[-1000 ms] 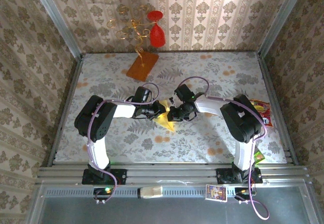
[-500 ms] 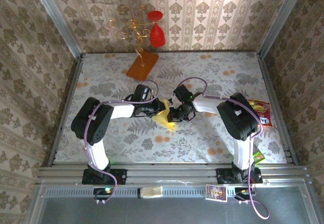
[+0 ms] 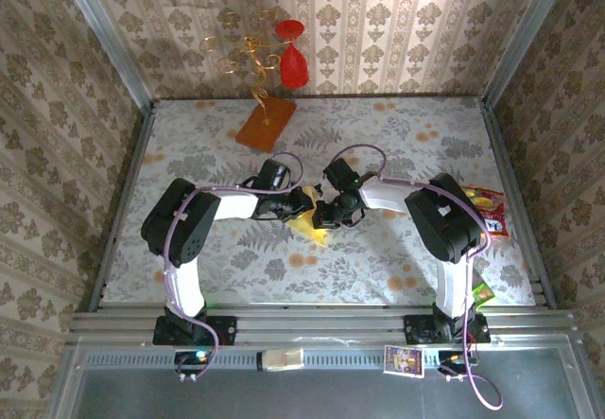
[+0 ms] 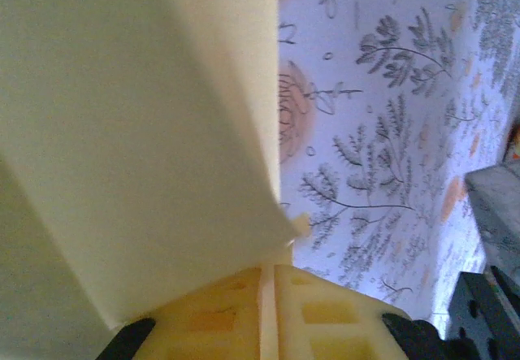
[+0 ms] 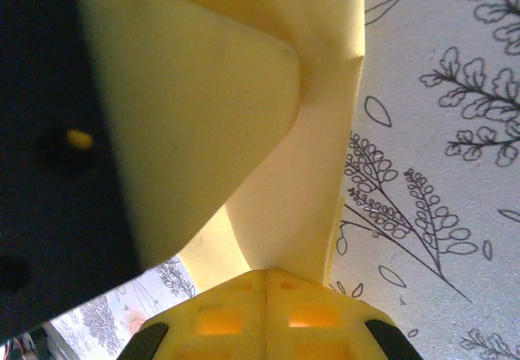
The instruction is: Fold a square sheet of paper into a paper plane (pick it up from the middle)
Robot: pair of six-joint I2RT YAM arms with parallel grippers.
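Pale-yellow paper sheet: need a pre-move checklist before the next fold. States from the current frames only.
1. Left pincer shut on the pale-yellow creased paper sheet: no, slightly open.
2. Right pincer shut on the same sheet: ok.
3. Both pincers meet mid-table, sheet spanning between them: ok.
4. Sheet's lower tip off the floral table: cannot tell.
5. Crease edges aligned: cannot tell, the wrist views are too close.
6. Orange-brown rectangular slab with gold wire well away from the fold area: ok.

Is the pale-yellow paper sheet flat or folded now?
Folded. The pale-yellow paper sheet shows overlapping layers and creases in both wrist views, pinched in shut fingers of the right gripper.
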